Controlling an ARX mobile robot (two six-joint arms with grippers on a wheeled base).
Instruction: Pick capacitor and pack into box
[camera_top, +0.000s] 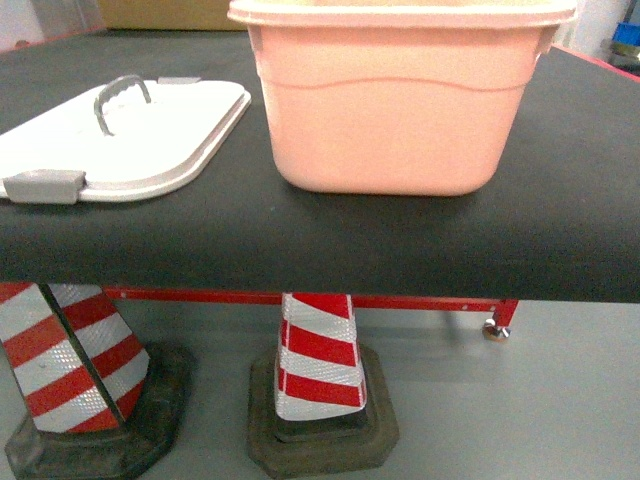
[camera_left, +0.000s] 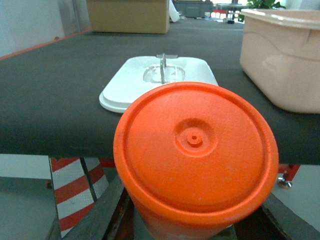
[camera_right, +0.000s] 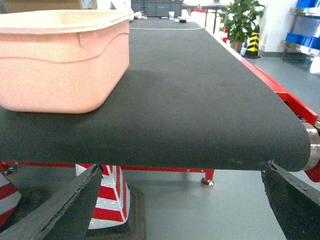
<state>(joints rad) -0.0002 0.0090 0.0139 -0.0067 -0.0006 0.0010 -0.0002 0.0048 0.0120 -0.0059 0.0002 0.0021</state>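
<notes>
Orange and cylindrical, the capacitor (camera_left: 195, 160) fills the lower half of the left wrist view, its flat round end with a small central dimple facing the camera; it sits between the dark fingers (camera_left: 107, 212) of the left gripper (camera_left: 192, 227), which are closed against its sides, below and in front of the near edge of the belt. Right gripper (camera_right: 175, 210): fingers (camera_right: 60, 210) spread wide apart and holding nothing, also low before the near edge. Box (camera_top: 400, 95): pale pink tub, lid off, standing upright on the black conveyor belt (camera_top: 300, 235) close to its near edge, right of centre in the head view; its interior is not visible from any camera, so contents cannot be determined. White lid (camera_top: 130, 135): lying flat on the belt just beside the box on its left, apart from it, grey handle (camera_top: 120, 95) raised and a grey latch (camera_top: 42, 185) at its near end. Beyond the lid, a brown cardboard carton (camera_left: 127, 16) stands on the left side of the belt. Below the belt: a red frame rail (camera_top: 300, 297) with a caster, and two red-and-white striped traffic cones (camera_top: 320, 385) on the grey floor. Potted plant (camera_right: 242, 20) and blue bins (camera_right: 302, 37) stand far off to the right side.
</notes>
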